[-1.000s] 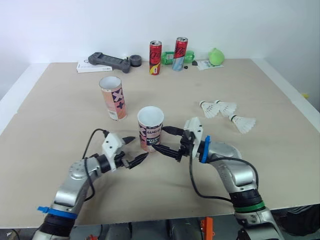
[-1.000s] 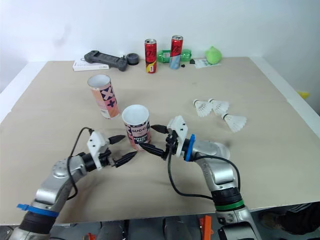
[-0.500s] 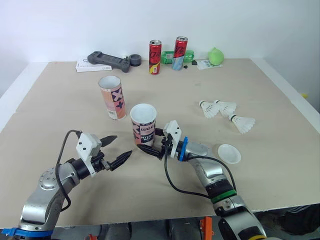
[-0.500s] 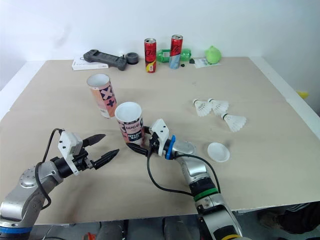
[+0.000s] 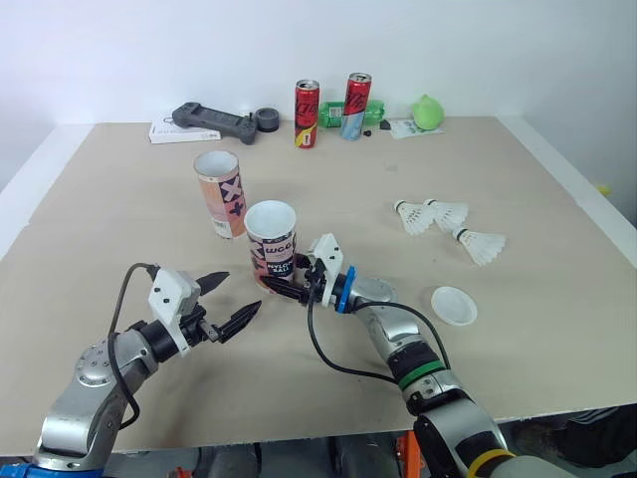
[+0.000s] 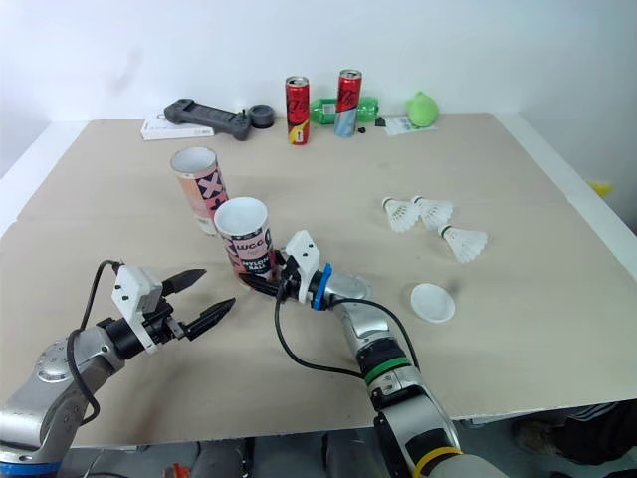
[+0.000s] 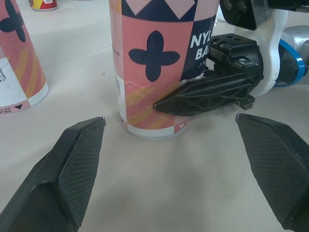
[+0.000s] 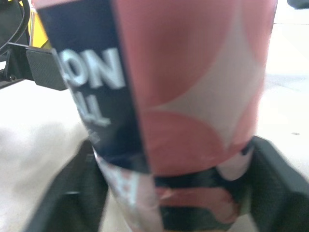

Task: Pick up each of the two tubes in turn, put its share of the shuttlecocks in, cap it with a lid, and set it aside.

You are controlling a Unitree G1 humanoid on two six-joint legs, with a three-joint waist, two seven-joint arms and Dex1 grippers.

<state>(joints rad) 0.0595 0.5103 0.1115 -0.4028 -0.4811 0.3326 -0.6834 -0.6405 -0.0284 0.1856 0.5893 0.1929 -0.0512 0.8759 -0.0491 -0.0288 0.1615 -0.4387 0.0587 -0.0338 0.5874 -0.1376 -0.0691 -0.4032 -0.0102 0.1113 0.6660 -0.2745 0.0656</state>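
Beige board forms the table, which carries everything. The right gripper is clamped around the base of the near tube, one black finger on each side and both pressed against the pink, white and navy wall. The left gripper hangs at the near left of that tube with its two fingers spread wide, holding and touching nothing. The near tube stands upright, mouth open, with only a white inner wall visible. The far tube stands just behind it to the left, also open, and the two are close but apart. Two cans stand at the far edge. Three shuttlecocks lie on the table at the right, well apart from both tubes. A white lid lies flat near the right arm. Since a second ago the near tube has slid left and farther away, towards the far tube, and the left gripper has drawn back from it.
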